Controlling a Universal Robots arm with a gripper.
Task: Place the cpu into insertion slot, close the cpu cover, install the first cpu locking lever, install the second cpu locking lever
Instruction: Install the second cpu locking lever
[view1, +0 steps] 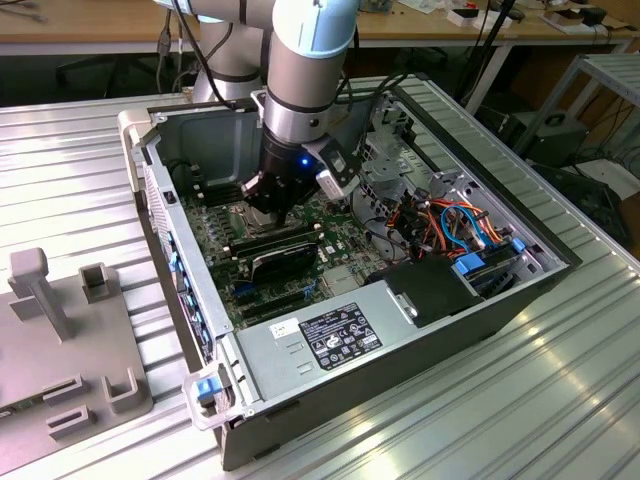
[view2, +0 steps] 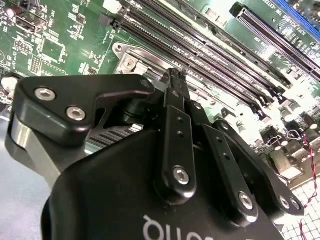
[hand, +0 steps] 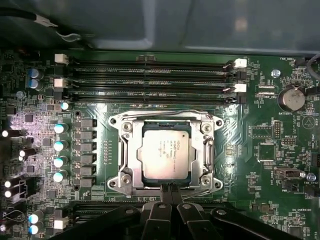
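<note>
Pincer (hand: 168, 192) fingertips together beside cpu cover (hand: 166, 118), memory slots (hand: 150, 80) beyond.

An open computer case (view1: 440, 330) lay on the ribbed metal surface (view1: 560, 400), its green motherboard (hand: 260, 165) exposed (long black memory slots (hand: 150, 75) included); a grey fixture (view1: 60, 350) sat near the surface's edge.

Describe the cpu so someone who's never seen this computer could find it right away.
Start at the open computer case and its green motherboard. Beside the long black memory slots sits a square silver metal frame, the insertion slot. The cpu is the flat, dull silver-beige square lying in its middle, the one plain metal plate among dark connectors and small capacitors.
</note>
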